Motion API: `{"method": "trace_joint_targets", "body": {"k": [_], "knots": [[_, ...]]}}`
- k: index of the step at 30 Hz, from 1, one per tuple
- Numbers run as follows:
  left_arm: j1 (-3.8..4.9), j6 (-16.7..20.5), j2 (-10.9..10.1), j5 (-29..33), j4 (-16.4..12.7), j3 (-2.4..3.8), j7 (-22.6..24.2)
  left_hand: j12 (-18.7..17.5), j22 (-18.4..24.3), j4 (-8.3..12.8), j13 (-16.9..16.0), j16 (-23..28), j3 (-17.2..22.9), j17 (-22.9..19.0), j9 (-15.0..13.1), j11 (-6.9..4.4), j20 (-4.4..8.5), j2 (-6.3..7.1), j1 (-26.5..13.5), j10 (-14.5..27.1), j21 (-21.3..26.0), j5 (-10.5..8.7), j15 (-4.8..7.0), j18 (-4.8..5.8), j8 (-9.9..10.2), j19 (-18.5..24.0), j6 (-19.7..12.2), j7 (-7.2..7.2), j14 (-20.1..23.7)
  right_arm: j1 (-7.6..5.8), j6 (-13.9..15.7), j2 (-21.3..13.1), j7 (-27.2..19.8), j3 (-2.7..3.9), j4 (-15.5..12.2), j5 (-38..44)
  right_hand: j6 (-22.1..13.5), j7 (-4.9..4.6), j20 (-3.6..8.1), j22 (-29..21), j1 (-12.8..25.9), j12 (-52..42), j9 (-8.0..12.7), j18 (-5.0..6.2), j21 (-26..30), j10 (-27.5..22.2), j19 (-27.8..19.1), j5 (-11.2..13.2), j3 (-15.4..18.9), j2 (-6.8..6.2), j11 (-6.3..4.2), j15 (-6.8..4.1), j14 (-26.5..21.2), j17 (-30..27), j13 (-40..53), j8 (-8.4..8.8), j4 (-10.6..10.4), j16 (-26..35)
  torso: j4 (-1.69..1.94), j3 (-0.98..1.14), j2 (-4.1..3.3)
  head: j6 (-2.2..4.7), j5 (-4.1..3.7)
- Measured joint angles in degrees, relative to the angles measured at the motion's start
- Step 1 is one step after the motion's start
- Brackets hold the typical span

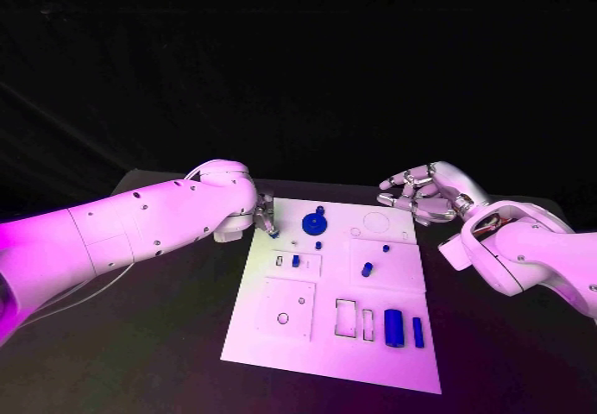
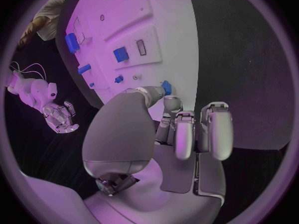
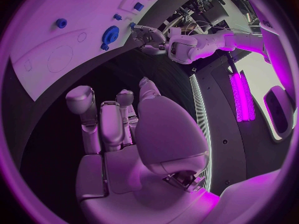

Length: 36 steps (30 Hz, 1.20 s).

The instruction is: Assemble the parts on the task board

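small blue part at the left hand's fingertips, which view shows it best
The left wrist view: the small blue part sits at the left hand's fingertips by the task board edge. In the head view that hand hides it.

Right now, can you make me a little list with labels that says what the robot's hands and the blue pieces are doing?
left hand: at the board's far left corner, touching a small blue part
right hand: lifted off the far right of the board, holding nothing
task board: white plate, flat on the black table
round blue part: near the far edge
long blue part: near the front
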<state>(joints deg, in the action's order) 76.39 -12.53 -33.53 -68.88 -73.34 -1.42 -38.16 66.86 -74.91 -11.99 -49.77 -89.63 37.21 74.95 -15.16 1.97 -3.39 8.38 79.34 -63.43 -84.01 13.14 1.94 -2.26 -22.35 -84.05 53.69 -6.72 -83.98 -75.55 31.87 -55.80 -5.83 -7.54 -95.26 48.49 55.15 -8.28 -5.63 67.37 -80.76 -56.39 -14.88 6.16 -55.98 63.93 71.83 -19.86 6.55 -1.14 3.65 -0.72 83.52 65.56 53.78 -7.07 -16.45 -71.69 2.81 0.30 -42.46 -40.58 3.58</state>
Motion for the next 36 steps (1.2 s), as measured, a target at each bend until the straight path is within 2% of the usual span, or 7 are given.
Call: {"method": "trace_joint_targets", "body": {"k": [6,21,28,29,32,36], "knots": [[0.02,0.07,-0.11,0.43,0.08,0.01,0.07,0.55,0.00,0.47,-0.49,0.00,0.47,0.00,0.00,0.30,0.00,0.14,-0.64,-0.32,0.00,-0.01,0.00,0.00,-0.24,0.00,0.03,-0.02,0.00,0.00,0.00,-0.18,0.01,-0.01,0.00,0.00,0.00,0.00,0.00,0.00,0.00,0.00,0.00,0.00,0.00,0.00,0.00,0.00,0.00,0.00,0.00,0.00,0.00,0.00,0.00,0.00,0.00,0.00,-0.01,0.01,-0.02,-0.09,-0.01],[-0.07,0.94,-0.86,3.05,0.43,0.05,0.10,1.23,0.00,1.25,-1.65,0.00,0.70,-0.01,-0.76,-0.42,0.00,-0.15,-3.01,-1.86,-0.01,-0.66,0.00,0.00,-2.74,0.00,1.49,0.40,0.00,0.01,-0.02,-0.10,0.02,-0.02,0.03,-0.01,0.00,0.00,0.00,0.00,0.00,0.00,0.01,0.00,-0.01,0.00,0.00,0.00,0.00,0.00,0.00,0.00,0.00,0.00,0.01,0.00,0.00,0.00,-0.02,0.03,-0.03,-0.14,-0.14],[-0.21,1.81,-3.54,8.79,-0.74,0.09,-0.05,2.40,-0.03,1.72,-3.40,0.00,0.39,-0.02,-0.74,-1.04,0.01,-0.28,-3.94,-3.73,-0.01,-0.67,0.02,0.00,-3.34,0.00,1.50,0.41,-0.02,0.02,-0.03,0.06,0.03,-0.03,0.21,-0.03,0.00,0.00,0.00,0.00,0.00,0.00,0.02,0.00,-0.01,0.00,0.00,0.00,0.00,0.00,0.00,0.00,0.00,0.00,0.01,0.00,0.00,0.00,0.00,0.03,0.05,-0.10,-0.21],[-0.21,2.00,-3.98,9.70,-0.99,0.03,-0.08,2.76,-0.04,1.85,-3.94,0.00,0.51,-0.02,-0.65,-1.04,0.01,-0.22,-4.00,-4.35,-0.01,-0.66,0.33,0.00,-3.33,0.00,1.49,0.41,-0.07,0.03,-0.03,0.08,0.03,-0.03,0.25,-0.04,0.00,0.00,0.00,0.00,0.00,0.00,0.02,0.00,-0.01,0.00,0.00,0.00,0.00,0.00,0.00,0.00,0.00,0.00,0.01,0.00,0.00,0.00,0.03,0.03,0.07,-0.07,-0.22],[-0.22,2.76,-5.56,12.67,-2.23,-0.18,-0.27,3.17,-0.04,3.70,-5.00,0.00,2.37,-0.02,0.19,-1.41,0.17,0.17,-5.01,-5.14,-0.01,-0.13,0.42,0.00,-3.33,0.16,1.48,0.42,0.00,0.03,-0.04,0.16,0.03,-0.04,0.37,-0.05,0.00,0.00,0.00,-0.06,0.00,0.00,0.02,0.00,-0.03,0.00,0.00,0.00,0.00,0.00,0.00,0.00,0.00,0.00,-0.07,0.00,0.00,0.00,0.06,0.04,0.10,-0.01,-0.23],[-0.13,4.29,-7.63,16.01,-4.82,-0.19,-0.45,3.72,-0.04,4.44,-6.02,0.00,4.12,-0.02,0.19,-1.46,0.43,1.16,-6.10,-6.20,-0.33,0.31,0.83,0.00,-3.33,0.00,1.48,0.43,0.00,0.08,-0.04,0.29,0.03,-0.06,0.55,-0.07,0.00,0.00,0.00,-0.06,0.00,0.00,0.03,0.00,-0.03,0.00,0.00,0.00,0.00,0.00,0.00,0.00,0.00,0.00,-0.07,0.00,0.00,0.00,0.10,0.04,0.16,0.04,-0.14]]}}
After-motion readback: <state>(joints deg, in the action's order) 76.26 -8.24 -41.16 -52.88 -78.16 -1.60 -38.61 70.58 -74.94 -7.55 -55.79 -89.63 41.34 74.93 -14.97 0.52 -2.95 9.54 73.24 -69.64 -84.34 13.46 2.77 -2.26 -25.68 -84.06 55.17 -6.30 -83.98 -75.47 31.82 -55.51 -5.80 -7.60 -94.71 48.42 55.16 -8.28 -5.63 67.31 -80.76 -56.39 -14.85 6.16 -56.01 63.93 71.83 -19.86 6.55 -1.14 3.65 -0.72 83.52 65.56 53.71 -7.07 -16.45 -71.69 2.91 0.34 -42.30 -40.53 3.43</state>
